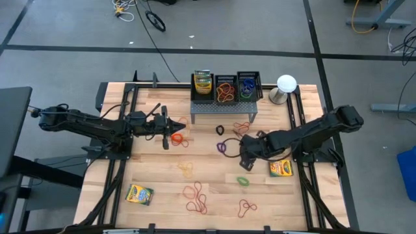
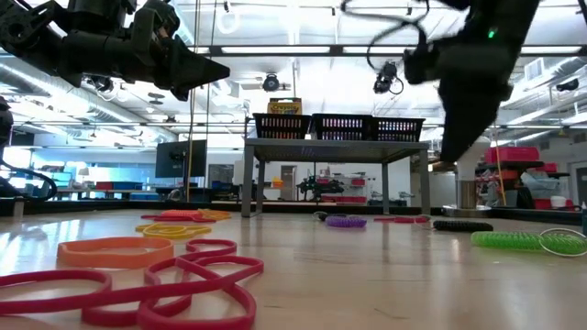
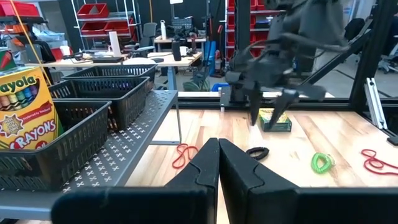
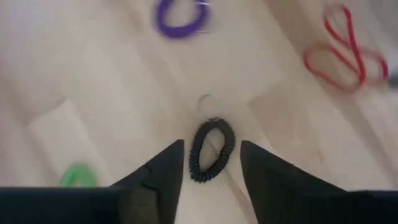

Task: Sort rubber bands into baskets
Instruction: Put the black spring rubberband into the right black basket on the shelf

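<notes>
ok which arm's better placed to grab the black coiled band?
Right. The right tool hangs open straight over the black coiled band. The left tool is shut, off by the orange band.

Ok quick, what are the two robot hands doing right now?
Left gripper: fingers shut, holding nothing.
Right gripper: fingers open, above the black rubber band.

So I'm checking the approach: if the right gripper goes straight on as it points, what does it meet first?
Probably the black coiled rubber band on the wooden table, lying below the open right gripper's fingers.
</notes>
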Available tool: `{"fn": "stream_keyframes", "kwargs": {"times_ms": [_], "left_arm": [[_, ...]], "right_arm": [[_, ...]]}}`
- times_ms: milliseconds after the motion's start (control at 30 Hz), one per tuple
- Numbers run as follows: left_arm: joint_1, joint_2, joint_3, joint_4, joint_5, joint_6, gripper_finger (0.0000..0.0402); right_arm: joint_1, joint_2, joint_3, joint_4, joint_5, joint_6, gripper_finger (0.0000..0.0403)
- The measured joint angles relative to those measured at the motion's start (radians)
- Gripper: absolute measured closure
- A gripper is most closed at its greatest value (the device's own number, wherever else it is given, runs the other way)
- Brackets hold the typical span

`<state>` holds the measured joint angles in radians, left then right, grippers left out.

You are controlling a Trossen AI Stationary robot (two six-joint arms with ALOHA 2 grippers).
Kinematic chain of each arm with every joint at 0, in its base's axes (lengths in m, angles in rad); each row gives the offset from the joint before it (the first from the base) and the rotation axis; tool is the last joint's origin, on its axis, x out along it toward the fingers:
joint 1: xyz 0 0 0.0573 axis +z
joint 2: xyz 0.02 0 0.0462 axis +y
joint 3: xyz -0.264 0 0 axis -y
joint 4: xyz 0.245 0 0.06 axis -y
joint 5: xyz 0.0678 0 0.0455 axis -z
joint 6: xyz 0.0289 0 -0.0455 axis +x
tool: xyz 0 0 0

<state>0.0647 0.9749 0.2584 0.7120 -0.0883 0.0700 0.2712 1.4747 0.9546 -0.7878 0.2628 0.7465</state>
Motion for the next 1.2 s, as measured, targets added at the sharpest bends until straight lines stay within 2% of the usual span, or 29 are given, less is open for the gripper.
{"fn": "stream_keyframes", "kwargs": {"times_ms": [133, 267, 333, 433, 633, 867, 1033, 1200], "left_arm": [[0.0, 0.0, 0.0, 0.0, 0.0, 0.0, 0.0388], [0.0, 0.0, 0.0, -0.001, 0.0, 0.0, 0.0388], [0.0, 0.0, 0.0, -0.001, 0.0, 0.0, 0.0388], [0.0, 0.0, 0.0, 0.0, 0.0, 0.0, 0.0388], [0.0, 0.0, 0.0, 0.0, 0.0, 0.0, 0.0388], [0.0, 0.0, 0.0, 0.0, 0.0, 0.0, 0.0388], [0.0, 0.0, 0.0, -0.001, 0.0, 0.0, 0.0388], [0.0, 0.0, 0.0, 0.001, 0.0, 0.0, 0.0388]], "right_arm": [[0.012, 0.004, 0.02, -0.013, -0.06, -0.122, 0.0301], [0.021, 0.019, 0.02, -0.044, -0.024, -0.182, 0.0363], [0.03, 0.04, 0.021, -0.041, -0.005, -0.222, 0.0377], [0.042, 0.097, 0.021, -0.024, -0.018, -0.294, 0.0369], [0.046, 0.212, 0.02, 0.018, -0.08, -0.363, 0.0307], [0.043, 0.269, 0.02, 0.02, -0.087, -0.405, 0.0262], [0.033, 0.285, 0.022, 0.036, -0.087, -0.392, 0.0269], [0.024, 0.29, 0.023, 0.044, -0.102, -0.356, 0.0311]]}}
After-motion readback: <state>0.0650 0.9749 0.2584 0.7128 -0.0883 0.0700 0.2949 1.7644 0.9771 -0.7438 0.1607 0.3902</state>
